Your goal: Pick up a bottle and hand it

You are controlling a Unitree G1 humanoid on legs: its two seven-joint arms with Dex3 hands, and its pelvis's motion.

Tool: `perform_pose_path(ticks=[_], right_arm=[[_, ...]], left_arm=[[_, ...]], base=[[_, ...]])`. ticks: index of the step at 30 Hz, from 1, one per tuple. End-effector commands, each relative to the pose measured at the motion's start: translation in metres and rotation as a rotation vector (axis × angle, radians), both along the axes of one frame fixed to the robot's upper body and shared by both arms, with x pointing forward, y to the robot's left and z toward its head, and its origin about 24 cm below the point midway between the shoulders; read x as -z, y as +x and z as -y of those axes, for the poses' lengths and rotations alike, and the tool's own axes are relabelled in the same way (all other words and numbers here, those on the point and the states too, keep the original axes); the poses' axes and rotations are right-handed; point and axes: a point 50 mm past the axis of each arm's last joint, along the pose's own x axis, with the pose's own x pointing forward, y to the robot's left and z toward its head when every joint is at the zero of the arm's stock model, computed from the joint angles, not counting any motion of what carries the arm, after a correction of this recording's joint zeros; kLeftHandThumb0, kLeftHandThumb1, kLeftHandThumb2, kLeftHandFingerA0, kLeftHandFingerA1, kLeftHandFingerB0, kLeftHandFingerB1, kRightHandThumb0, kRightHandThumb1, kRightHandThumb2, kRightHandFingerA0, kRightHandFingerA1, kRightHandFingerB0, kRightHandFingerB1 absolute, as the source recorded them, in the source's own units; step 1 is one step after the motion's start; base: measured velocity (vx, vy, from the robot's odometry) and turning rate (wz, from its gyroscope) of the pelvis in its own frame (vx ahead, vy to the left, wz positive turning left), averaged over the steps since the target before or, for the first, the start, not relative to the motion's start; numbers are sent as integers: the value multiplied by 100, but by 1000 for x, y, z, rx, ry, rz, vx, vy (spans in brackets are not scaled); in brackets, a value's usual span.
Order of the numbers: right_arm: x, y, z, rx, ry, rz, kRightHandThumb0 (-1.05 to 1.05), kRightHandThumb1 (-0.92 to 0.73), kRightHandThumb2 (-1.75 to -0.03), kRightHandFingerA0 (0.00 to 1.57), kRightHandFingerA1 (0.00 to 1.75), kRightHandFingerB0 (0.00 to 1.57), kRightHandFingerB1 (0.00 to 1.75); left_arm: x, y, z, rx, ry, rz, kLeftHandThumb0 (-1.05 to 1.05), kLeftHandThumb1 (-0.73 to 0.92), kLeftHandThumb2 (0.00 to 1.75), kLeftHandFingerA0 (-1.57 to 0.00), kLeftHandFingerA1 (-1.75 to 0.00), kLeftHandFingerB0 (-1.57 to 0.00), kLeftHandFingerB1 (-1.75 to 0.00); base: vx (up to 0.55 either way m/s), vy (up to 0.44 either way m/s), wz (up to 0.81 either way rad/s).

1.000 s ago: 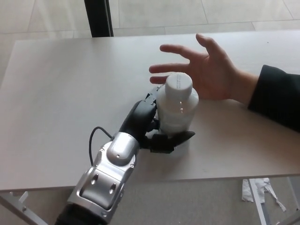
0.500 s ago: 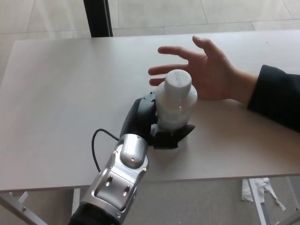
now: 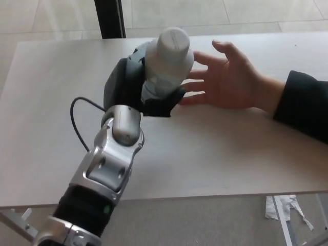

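**Bottle raised off the surface toward the waiting palm**

Since the earlier frame, the bottle point(image 3: 166, 64) has left the surface point(image 3: 51, 102) and now sits higher and further left in the view, carried up by the left hand point(image 3: 134, 87). The bottle is white and squat, with a broad rounded body and a wide, flat-topped cap; it tilts slightly with the cap toward the camera. The left hand is closed around the lower body: black fingers point(image 3: 163, 106) wrap its underside and the thumb side presses from the left. A person's hand point(image 3: 230, 77) lies open, palm up, just right of the bottle. A dark sleeve point(image 3: 302, 105) covers the wrist.
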Motion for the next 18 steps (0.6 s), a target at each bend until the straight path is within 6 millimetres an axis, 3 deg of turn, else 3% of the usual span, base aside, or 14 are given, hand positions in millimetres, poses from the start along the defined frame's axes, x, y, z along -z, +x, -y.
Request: perform_pose_path(ticks=[1,2,3,6,7,8,9,10,12,13,15,16,17,18], right_arm=[[-5,1,4,-11,-36,0,-68,-48,-93,88,78,24,60],[-5,1,4,-12,-39,-3,-68,-48,-93,88,78,24,60],[-5,1,4,-16,-39,0,-64,-65,-59,82,61,28,53],[-6,3,4,-16,-19,15,-64,-63,-59,86,66,28,54],[-6,3,3,-24,-32,14,-63,-65,-60,98,92,29,54],[-6,4,3,-19,-24,20,-65,-49,-90,96,91,28,60],[-7,6,2,-20,-21,24,-65,-49,-90,96,91,28,60],[-7,7,1,-24,-21,28,-62,-49,-90,108,106,28,59],[-7,9,-1,-34,-21,31,-62,-49,-90,108,106,28,59],[-7,10,-2,-49,-30,25,-61,-65,-60,96,83,28,53],[-4,14,-6,-48,5,36,-66,-62,-59,99,76,31,56],[-4,15,-8,-55,8,44,-71,-49,-90,102,101,28,60],[-4,16,-9,-63,3,46,-71,-49,-90,102,101,28,60],[-3,17,-11,-60,11,56,-67,-62,-59,108,114,31,55]], left_arm=[[-25,13,12,6,-4,31,-12,52,113,-84,-173,-77,-151],[-26,14,14,4,-9,30,-12,52,113,-84,-173,-77,-151],[-27,15,14,-1,-13,28,-13,54,110,-86,-171,-78,-149],[-32,21,19,-15,-30,16,-12,58,100,-84,-173,-76,-149],[-35,24,25,-18,-36,3,-15,63,90,-81,-171,-73,-140],[-37,25,29,-25,-61,-5,-16,63,87,-81,-170,-73,-137],[-38,27,28,-32,-72,-6,-16,63,87,-81,-170,-73,-137],[-39,28,34,-37,-100,-17,-17,66,83,-86,-158,-78,-112],[-40,29,40,-52,-142,-35,-17,66,83,-86,-158,-78,-112],[-38,28,44,-61,-148,-47,-19,71,74,-82,-153,-75,-88],[-30,25,53,-38,-175,-81,-18,64,89,-81,-170,-70,-133],[-27,25,55,-31,-189,-99,-18,64,88,-80,-173,-69,-131],[-26,24,57,-32,-199,-112,-18,64,88,-80,-173,-69,-131],[-24,24,59,-45,-218,-113,-18,60,93,-82,-175,-69,-144]], base=[[0,0,0],[0,0,0],[0,0,0],[0,0,0],[0,0,0],[0,0,0],[0,0,0],[0,0,0],[0,0,0],[0,0,0],[0,0,0],[0,0,0],[0,0,0],[0,0,0]])
